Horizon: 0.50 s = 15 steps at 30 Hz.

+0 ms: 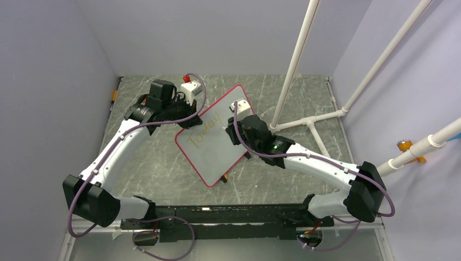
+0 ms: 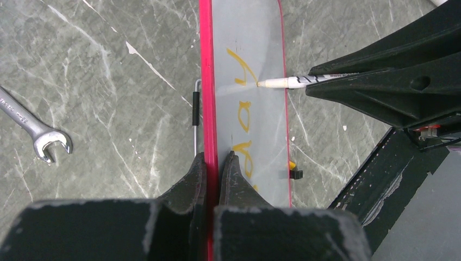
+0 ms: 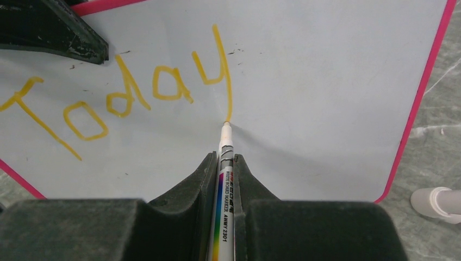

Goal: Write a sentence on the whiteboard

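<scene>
The whiteboard (image 1: 223, 155) is held at mid-bench between the 2 arms, its pink frame clenched by the left hand (image 2: 213, 157), evidently so that it is steadied against the pen's push. The marker (image 3: 225, 141) is grasped by the right hand (image 3: 224, 157) with its tip set on the tail of the "y", and only 1 word of the sentence (image 3: 138, 81), "Today", is written. The bench (image 1: 157, 163) is marbled grey-green stone carrying a wrench (image 2: 38, 130), and it is enclosed by plain lilac walls (image 1: 217, 32) with white pipes (image 1: 296, 60) at the right.

Observing grey-green marbled table (image 1: 163, 163) under even light; noting plain lavender walls (image 1: 206, 32) on three sides, white pipe frame (image 1: 295, 60) at right rear.
</scene>
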Each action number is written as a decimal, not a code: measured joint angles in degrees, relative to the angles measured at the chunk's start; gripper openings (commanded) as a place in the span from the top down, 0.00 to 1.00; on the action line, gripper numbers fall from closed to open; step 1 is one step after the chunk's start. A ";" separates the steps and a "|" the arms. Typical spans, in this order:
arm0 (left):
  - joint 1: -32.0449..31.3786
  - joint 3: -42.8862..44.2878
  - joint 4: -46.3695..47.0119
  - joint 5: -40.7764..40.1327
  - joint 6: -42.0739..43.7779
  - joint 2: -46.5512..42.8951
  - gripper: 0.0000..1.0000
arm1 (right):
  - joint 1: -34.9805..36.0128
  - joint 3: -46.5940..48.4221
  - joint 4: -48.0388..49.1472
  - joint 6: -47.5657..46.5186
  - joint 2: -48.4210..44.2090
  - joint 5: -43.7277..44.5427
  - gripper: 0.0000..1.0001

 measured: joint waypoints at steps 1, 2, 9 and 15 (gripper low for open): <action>0.00 0.00 0.00 0.00 0.00 0.00 1.00 | 0.02 -0.02 -0.13 0.11 -0.02 -0.17 1.00; 0.00 0.00 0.00 0.00 0.00 0.00 1.00 | 0.09 -0.02 -0.24 0.15 -0.04 -0.37 1.00; 0.09 0.00 -0.11 -0.02 0.00 0.00 1.00 | 0.68 0.11 -0.98 0.35 -0.04 -2.01 1.00; 0.00 0.00 0.09 0.48 -0.02 -0.04 1.00 | 1.05 2.36 -2.75 0.35 -0.04 -3.82 1.00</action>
